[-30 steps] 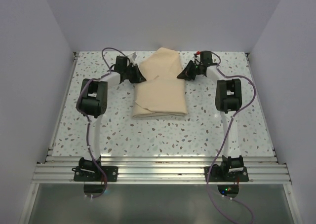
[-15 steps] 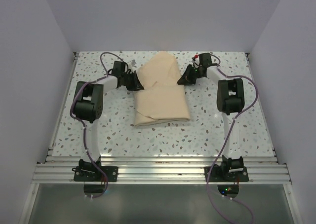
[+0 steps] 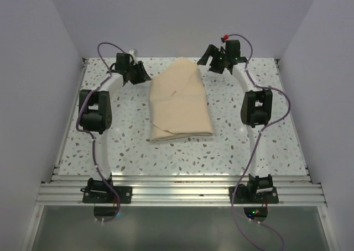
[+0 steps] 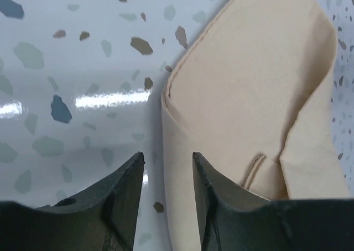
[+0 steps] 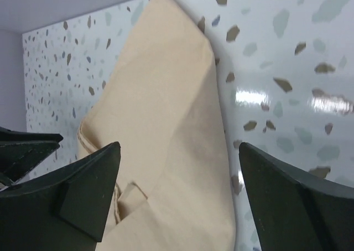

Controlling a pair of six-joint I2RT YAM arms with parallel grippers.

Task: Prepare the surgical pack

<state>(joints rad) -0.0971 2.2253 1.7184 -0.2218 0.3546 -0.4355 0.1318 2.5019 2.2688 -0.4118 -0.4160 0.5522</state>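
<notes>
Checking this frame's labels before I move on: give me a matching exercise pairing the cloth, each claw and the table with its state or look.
Things:
1. beige cloth
2. left claw
3. right claw
4. table

States:
A. jaws spread wide, nothing between them
B. pale with dark speckles
C. folded, lying flat mid-table
D. jaws a narrow gap apart, empty, near the cloth's edge

Pairs: 1-C; 2-D; 3-A; 4-B

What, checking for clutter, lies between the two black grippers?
The far end of the folded beige cloth, on speckled tabletop; top view shows it.
</notes>
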